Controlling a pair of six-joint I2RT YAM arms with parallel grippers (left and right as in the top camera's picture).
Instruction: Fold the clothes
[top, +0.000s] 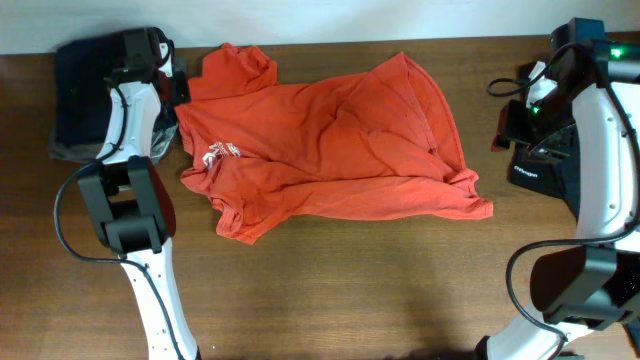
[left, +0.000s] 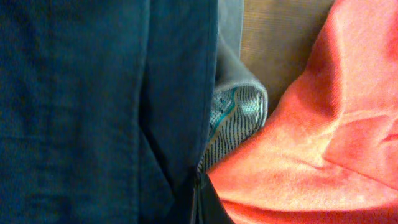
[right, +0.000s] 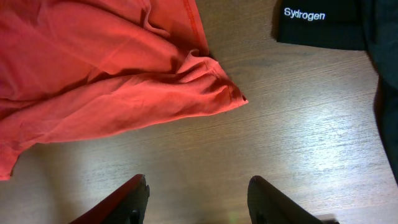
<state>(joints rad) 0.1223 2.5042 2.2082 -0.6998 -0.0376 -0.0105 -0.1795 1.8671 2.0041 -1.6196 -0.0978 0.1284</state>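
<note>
On the brown table (top: 350, 290) the red shirt (top: 330, 150) lies crumpled. Upper left, the left gripper (top: 178, 88) is closed; the right gripper (right: 198, 183) hangs about half open.

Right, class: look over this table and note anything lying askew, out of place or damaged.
The T-shirt is the odd one: it lies rumpled and skewed on the table, its lettering half buried in creases, the corner nearest the black garment bunched up. Nothing looks spilled or torn.
</note>
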